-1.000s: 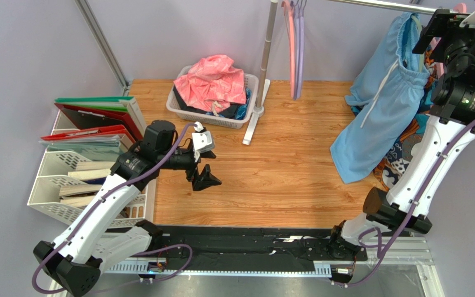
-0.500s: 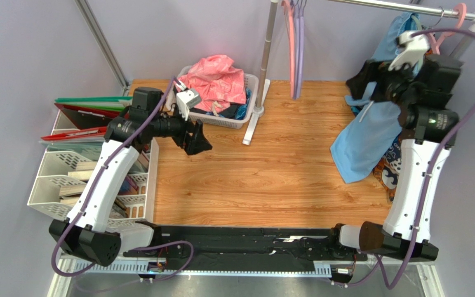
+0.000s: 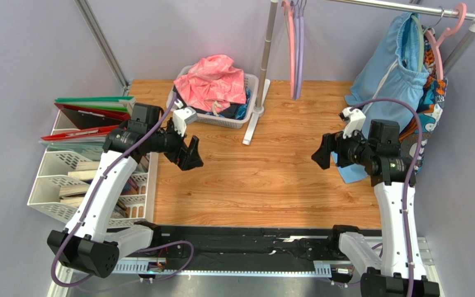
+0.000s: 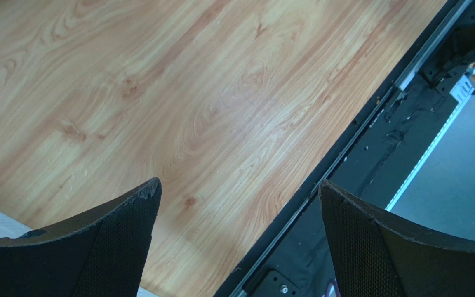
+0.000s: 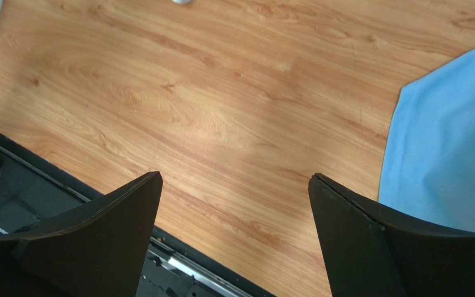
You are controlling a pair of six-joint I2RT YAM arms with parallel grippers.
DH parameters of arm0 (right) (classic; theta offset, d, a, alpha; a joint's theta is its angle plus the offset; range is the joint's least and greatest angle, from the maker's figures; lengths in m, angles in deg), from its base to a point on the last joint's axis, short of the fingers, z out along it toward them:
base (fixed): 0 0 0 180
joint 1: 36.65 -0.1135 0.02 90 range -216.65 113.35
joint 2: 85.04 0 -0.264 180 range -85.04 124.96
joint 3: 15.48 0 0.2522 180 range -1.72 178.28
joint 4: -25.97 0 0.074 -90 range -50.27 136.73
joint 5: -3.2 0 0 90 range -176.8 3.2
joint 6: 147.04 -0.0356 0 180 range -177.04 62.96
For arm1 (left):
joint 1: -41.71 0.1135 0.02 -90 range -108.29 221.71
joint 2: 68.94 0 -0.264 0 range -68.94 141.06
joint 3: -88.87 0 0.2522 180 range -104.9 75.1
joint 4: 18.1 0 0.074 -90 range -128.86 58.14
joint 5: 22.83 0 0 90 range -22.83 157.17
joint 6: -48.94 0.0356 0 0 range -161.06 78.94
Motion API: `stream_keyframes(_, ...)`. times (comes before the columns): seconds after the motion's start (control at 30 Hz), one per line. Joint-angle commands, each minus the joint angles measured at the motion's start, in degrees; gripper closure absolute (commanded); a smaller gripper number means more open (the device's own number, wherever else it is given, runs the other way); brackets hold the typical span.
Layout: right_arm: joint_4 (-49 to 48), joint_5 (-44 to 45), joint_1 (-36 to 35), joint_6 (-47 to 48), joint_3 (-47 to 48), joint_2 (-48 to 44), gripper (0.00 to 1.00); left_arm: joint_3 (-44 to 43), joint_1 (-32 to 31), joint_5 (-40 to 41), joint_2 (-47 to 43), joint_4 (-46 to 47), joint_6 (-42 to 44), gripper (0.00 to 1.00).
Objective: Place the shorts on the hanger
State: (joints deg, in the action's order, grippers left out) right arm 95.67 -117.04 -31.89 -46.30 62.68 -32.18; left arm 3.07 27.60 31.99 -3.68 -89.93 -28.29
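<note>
The light blue shorts [image 3: 390, 86] hang at the far right from the rail, white drawstring down the front and the hem reaching the table. A thin mint-green hanger [image 3: 418, 43] shows inside the waistband. My right gripper [image 3: 323, 154] is open and empty, well above the table just left of the shorts' hem. In the right wrist view the gripper [image 5: 234, 185] is wide open over bare wood, with the blue hem [image 5: 450, 142] at the right. My left gripper [image 3: 191, 154] is open and empty over the table's left part; it also shows in the left wrist view [image 4: 240, 192].
A white basket [image 3: 184, 114] with pink cloth [image 3: 215, 77] stands at the back. The rack post [image 3: 265, 55] carries pink and lilac hangers [image 3: 294, 49]. A teal-orange patterned garment [image 3: 435, 93] hangs behind the shorts on a pink hanger [image 3: 437, 52]. File trays [image 3: 54, 173] stand at the left.
My right arm has dropped from the rail and the shorts to well above the table, left of the hem. My left gripper has moved slightly farther back and to the left.
</note>
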Motion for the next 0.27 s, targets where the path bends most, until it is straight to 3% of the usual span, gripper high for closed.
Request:
stream_keyframes(0.0,0.31,-1.57,-0.36,5.78,-3.75,-3.80,0.06,1.89,0.31,2.39,-2.58,-0.91,3.22,0.01)
stream_keyframes(0.23,-0.31,-1.58,-0.45,5.52,-7.45,-7.59,0.04,4.00,0.31,5.90,-7.06,0.22,2.96,0.01)
